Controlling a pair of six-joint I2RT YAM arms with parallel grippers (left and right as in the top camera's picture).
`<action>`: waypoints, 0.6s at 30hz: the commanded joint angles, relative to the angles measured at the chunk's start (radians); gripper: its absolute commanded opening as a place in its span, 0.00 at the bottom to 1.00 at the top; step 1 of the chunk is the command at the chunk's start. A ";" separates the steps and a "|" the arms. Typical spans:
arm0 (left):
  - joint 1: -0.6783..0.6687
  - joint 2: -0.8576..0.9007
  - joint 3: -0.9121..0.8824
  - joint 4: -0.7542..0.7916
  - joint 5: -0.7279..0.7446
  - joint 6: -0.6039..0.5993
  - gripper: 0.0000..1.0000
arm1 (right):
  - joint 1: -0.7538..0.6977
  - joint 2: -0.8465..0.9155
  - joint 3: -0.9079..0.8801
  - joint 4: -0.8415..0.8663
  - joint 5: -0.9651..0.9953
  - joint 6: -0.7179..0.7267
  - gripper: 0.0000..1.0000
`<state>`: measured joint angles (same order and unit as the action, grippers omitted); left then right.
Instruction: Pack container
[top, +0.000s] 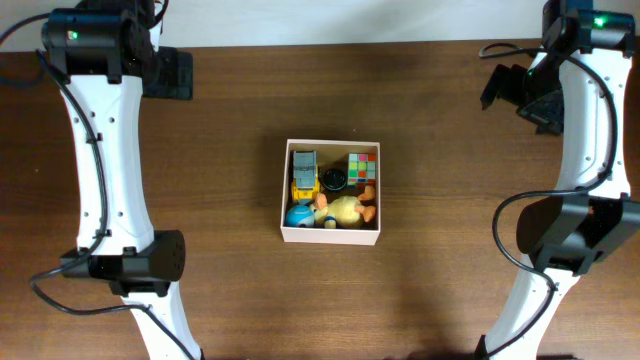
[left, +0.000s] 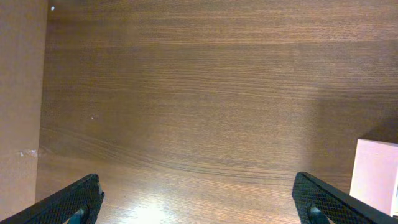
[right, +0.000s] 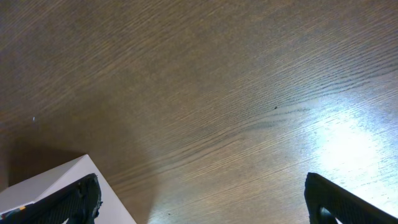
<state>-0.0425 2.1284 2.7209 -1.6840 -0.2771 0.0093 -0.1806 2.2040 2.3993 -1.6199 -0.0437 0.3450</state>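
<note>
Your left gripper (left: 199, 202) and right gripper (right: 202, 202) hang spread wide and empty over the table (left: 186, 93), well apart from the work; the container (top: 330, 237) sits centred between them, toys (top: 345, 212) inside; packing looks finished.

I have the left arm (top: 105, 150) and right arm (top: 585, 130) folded, well apart; the left gripper (left: 198, 204) and right gripper (right: 202, 205) both face down, fingers spread wide.

A dark wood-grain table (top: 240, 110) stood against a pale wall (top: 340, 18) along its far edge, a bright glare (right: 348, 143) spreading across the polished surface.
</note>
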 joint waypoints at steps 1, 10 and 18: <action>0.006 -0.007 0.009 -0.003 0.008 -0.013 0.99 | 0.003 -0.041 0.019 0.001 -0.002 0.011 0.99; 0.006 -0.052 0.009 0.010 0.009 -0.014 0.99 | 0.003 -0.041 0.019 0.001 -0.002 0.011 0.99; 0.006 -0.211 0.008 0.274 0.233 -0.013 0.99 | 0.003 -0.041 0.019 0.001 -0.002 0.011 0.99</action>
<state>-0.0425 2.0384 2.7174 -1.4837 -0.1783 0.0055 -0.1806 2.2040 2.3993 -1.6196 -0.0437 0.3447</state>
